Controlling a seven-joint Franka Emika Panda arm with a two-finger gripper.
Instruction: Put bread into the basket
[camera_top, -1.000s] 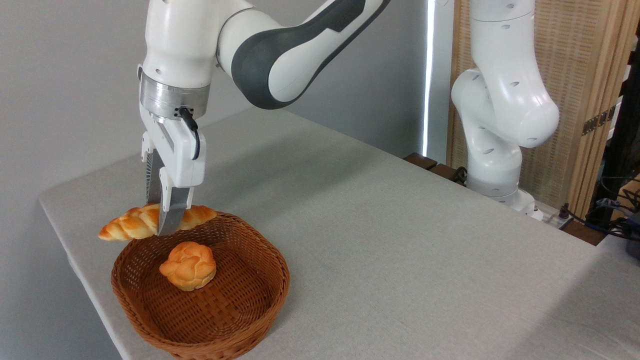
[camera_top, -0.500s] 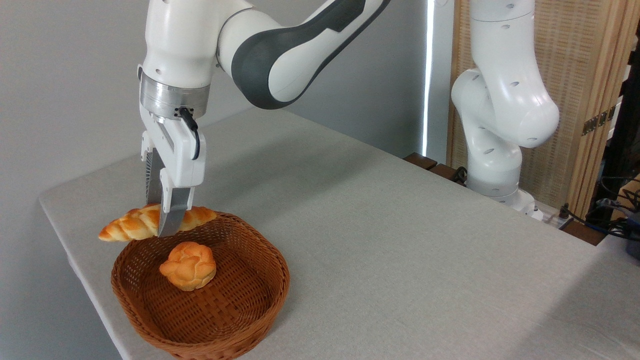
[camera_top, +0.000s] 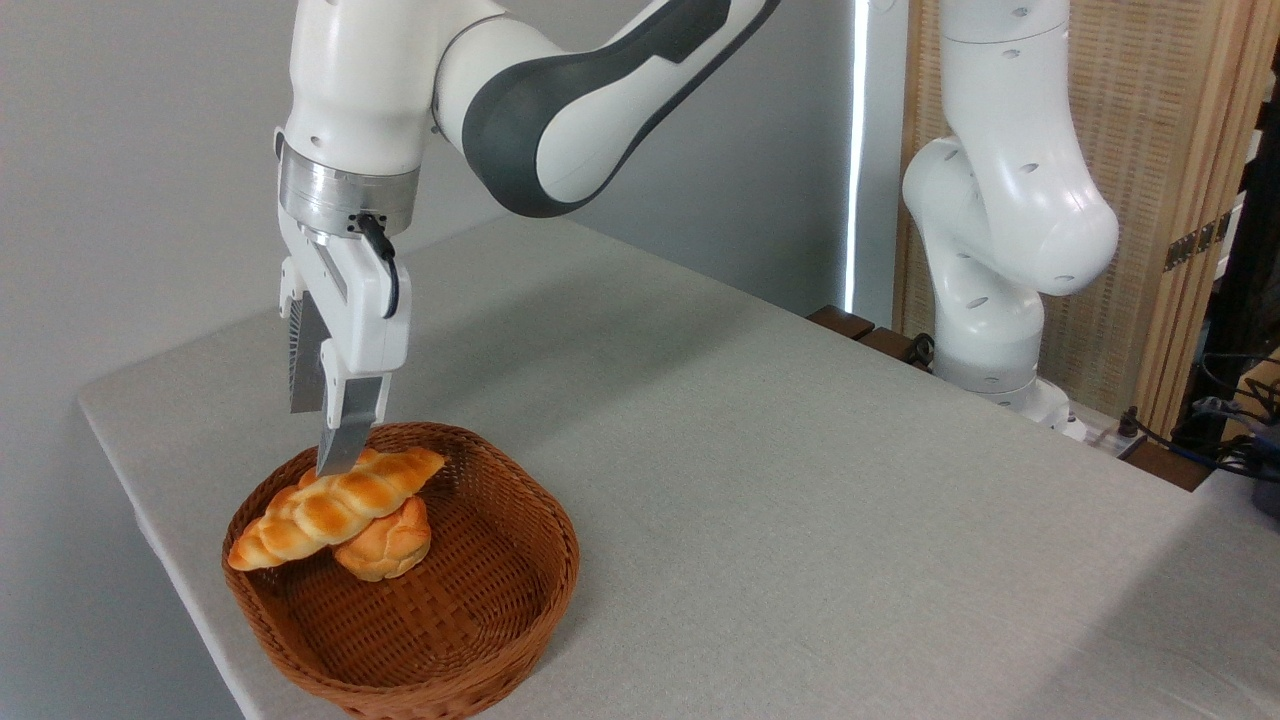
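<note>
Bread (camera_top: 335, 506) lies in the basket (camera_top: 500, 600), draped across a small round bun (camera_top: 388, 541), its left tip resting on or just over the wicker rim. The gripper (camera_top: 335, 455) hangs just above the loaf's far end with nothing between its fingers; they look parted, the near finger's tip close to the crust, possibly touching. The drop seems done, so what remains is a clean retreat: lift straight up, fingers kept apart, so the tip doesn't drag the loaf off the bun or tip it over the rim onto the table (camera_top: 800, 450).
</note>
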